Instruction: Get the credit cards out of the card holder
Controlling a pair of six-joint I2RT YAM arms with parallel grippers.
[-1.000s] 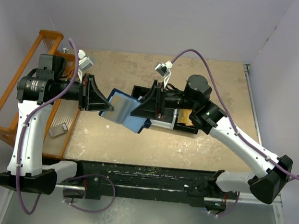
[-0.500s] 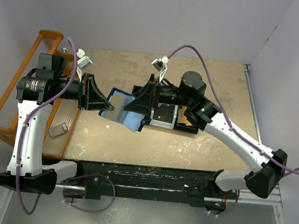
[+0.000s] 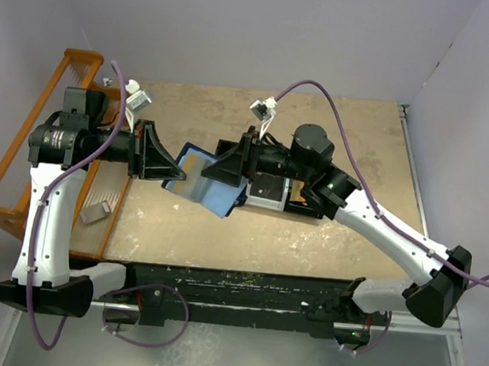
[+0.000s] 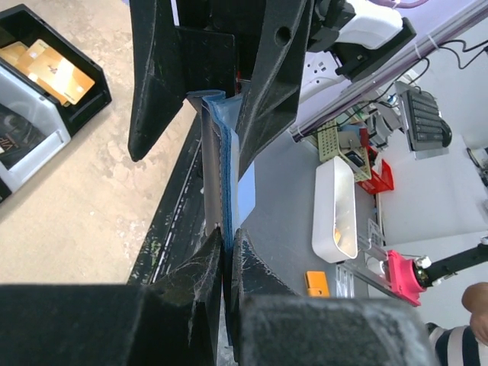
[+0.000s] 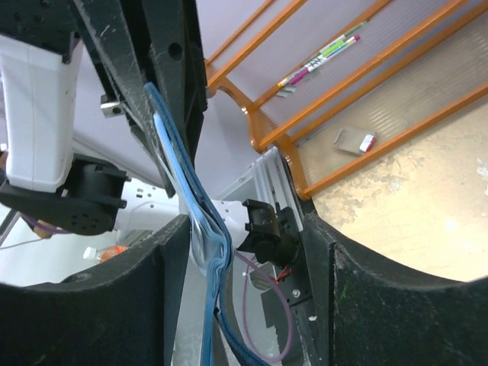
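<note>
The card holder (image 3: 210, 195) hangs open above the table, dark blue outside and paler inside, with a gold credit card (image 3: 198, 158) showing in its left half. My left gripper (image 3: 175, 171) is shut on the holder's left edge. In the left wrist view its jaws (image 4: 226, 241) pinch the thin blue edge (image 4: 223, 152). My right gripper (image 3: 217, 171) is open and straddles the holder's right edge. In the right wrist view the blue layers (image 5: 195, 200) run beside the left finger, with a wide gap to the right finger (image 5: 358, 290).
A black tray (image 3: 312, 213) sits on the table under the right arm with gold cards (image 4: 57, 70) in one compartment. An orange rack (image 3: 22, 157) stands off the table's left edge, holding a small grey object (image 3: 95, 213) and pens (image 5: 316, 61).
My right gripper has slid left over the holder's right edge, its jaws widening and then narrowing a little. The left gripper and the holder have stayed put.
</note>
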